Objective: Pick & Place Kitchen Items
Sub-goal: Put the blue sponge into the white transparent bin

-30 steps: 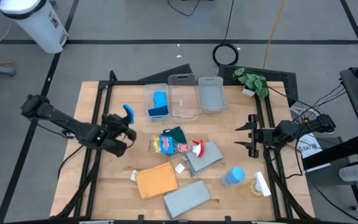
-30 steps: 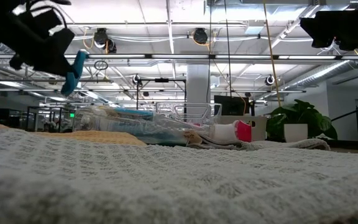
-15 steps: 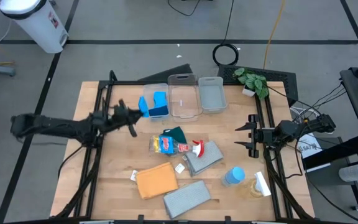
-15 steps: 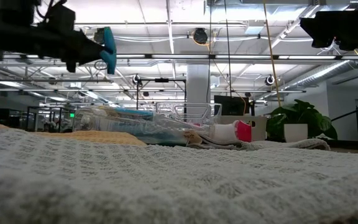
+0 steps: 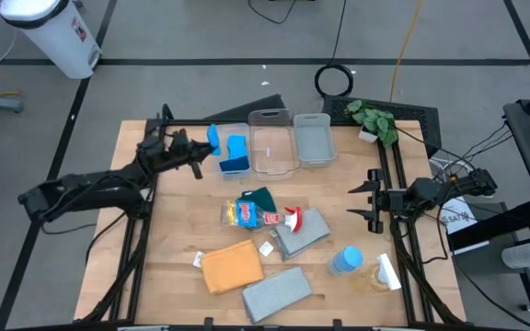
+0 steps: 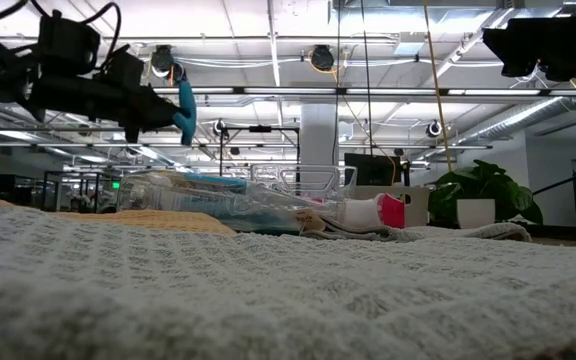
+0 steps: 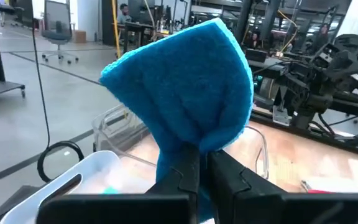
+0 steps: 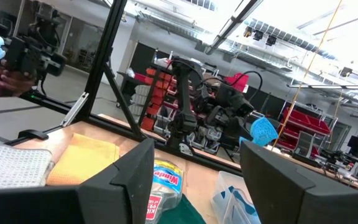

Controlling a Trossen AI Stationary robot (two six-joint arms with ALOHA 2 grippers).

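Observation:
My left gripper (image 5: 202, 147) hovers at the far left of the table, just left of the leftmost clear bin (image 5: 219, 136), shut on a small blue sponge (image 7: 185, 93). The low view shows the sponge (image 6: 185, 108) high above the table. A second blue sponge (image 5: 236, 153) stands inside that bin. My right gripper (image 5: 373, 200) waits open at the table's right edge, with nothing between its fingers (image 8: 129, 177). A red-topped spray bottle (image 5: 265, 218), a dark-green cloth (image 5: 259, 197), grey cloths (image 5: 304, 232) and an orange cloth (image 5: 231, 268) lie on the table's middle. My left gripper pinches the sponge's lower edge (image 7: 194, 144) between its two fingers (image 7: 180, 174). The fingers lie level and come from the table's left. The sponge stands up beyond the fingertips, pinched in at the grip and fanning wider above it, lifted clear of table and bin.
Three clear bins stand in a row at the far middle; the middle bin (image 5: 272, 147) and the right one (image 5: 312, 138) hold no items. A plant (image 5: 373, 119) sits at the far right corner. A blue-topped bottle (image 5: 346, 261) and a white-topped one (image 5: 386, 272) are near right.
My left gripper has swung from the table's left side toward the far edge and rightward, up to the leftmost bin, turning as it went. It has stayed shut on the blue sponge, which has travelled with it, clear of the table.

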